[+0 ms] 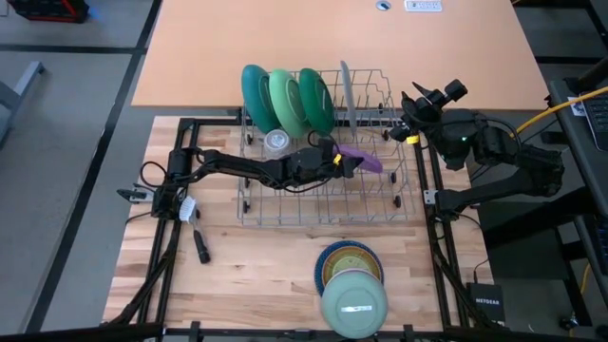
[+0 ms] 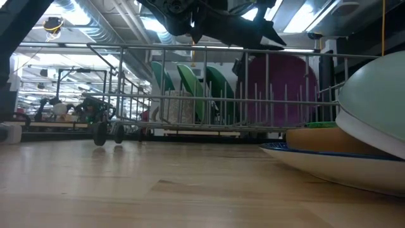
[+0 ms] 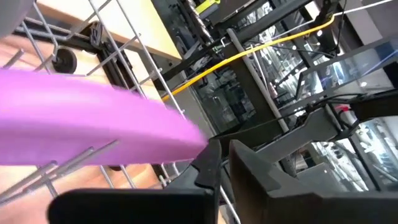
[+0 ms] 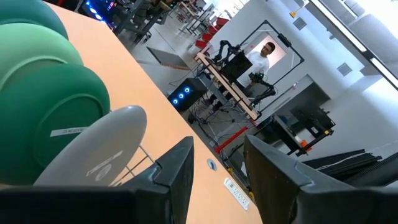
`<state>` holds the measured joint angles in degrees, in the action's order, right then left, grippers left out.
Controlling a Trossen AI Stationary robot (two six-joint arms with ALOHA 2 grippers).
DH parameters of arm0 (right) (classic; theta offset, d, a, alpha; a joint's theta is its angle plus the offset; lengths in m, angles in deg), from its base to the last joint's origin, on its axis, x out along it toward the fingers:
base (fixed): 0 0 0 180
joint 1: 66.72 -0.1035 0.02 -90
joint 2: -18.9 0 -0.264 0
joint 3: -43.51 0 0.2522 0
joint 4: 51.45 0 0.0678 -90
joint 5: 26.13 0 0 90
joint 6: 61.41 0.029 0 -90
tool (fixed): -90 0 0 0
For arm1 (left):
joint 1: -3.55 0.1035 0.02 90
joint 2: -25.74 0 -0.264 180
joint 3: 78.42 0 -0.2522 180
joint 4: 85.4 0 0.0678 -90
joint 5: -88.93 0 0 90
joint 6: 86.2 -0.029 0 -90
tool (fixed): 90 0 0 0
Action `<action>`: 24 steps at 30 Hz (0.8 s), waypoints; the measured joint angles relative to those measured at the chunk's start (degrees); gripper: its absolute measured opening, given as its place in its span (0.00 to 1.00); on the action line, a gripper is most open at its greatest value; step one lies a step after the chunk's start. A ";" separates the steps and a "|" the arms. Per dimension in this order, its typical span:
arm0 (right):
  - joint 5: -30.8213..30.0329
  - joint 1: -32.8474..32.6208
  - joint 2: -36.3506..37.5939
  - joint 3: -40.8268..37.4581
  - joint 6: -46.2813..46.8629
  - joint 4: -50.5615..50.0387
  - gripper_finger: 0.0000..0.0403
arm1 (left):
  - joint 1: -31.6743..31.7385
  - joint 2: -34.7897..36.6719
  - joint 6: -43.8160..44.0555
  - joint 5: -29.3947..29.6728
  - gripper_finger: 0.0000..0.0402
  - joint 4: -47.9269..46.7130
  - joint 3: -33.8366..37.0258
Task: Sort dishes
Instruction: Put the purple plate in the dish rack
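A metal wire rack stands mid-table. Teal and green plates and a grey plate stand on edge at its far side; they also show in the right wrist view. A purple plate stands on edge among the rack's wires. My left gripper reaches over the rack from the left, shut, just above the purple plate's top rim. My right gripper hovers open and empty at the rack's far right corner. My left gripper's fingers lie right beside the purple plate's upper rim, which runs off to one side of them and not between them. I cannot tell whether the finger touches the rim. The plate stands in the rack's wires.
A stack of round dishes, a pale green bowl upside down on top, sits near the table's near edge. A clear cup sits in the rack's left part. A small dark tool lies at the near left.
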<state>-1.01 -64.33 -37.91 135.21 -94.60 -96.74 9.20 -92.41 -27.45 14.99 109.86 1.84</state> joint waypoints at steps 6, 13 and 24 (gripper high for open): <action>0.00 0.00 0.02 0.02 2.42 -4.94 0.36 | -0.02 0.00 -0.22 0.02 0.01 -0.08 0.00; 14.08 0.83 0.00 0.02 17.29 -23.07 0.36 | 0.03 0.00 -1.06 -4.15 0.00 0.61 0.00; 30.60 7.96 -0.46 0.02 25.66 -30.99 0.36 | 0.02 0.02 -5.77 -7.13 0.00 0.38 0.00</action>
<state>29.59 -56.36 -38.37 135.23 -68.93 -127.73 9.22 -92.39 -33.22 7.86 110.24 1.84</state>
